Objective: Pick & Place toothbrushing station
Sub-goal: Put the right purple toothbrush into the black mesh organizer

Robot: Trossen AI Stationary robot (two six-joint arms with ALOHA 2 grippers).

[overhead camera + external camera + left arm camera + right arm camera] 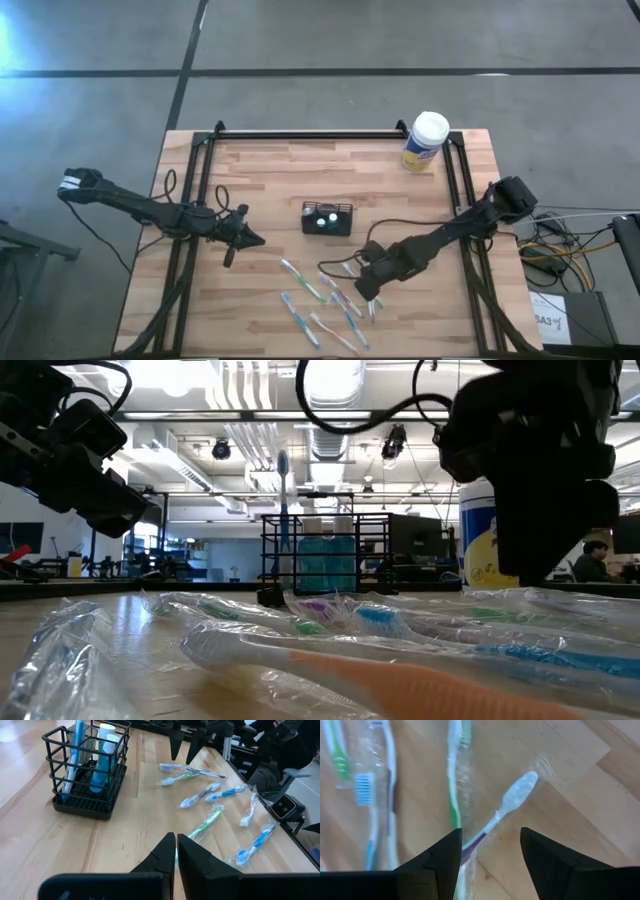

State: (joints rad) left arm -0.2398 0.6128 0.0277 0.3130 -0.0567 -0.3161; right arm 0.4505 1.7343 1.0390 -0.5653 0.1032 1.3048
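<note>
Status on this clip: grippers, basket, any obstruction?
Right gripper open, over a wrapped toothbrush. Left gripper shut, waiting left of black mesh basket. Nothing blocks the basket.

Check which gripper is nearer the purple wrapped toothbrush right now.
Right. The right gripper hangs open directly over the purple toothbrush. The left gripper is shut, off beyond the black basket, away from the brushes.

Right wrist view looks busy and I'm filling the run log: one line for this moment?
right gripper: open above wrapped toothbrush | left gripper: shut, idle | basket: mid-table
</note>
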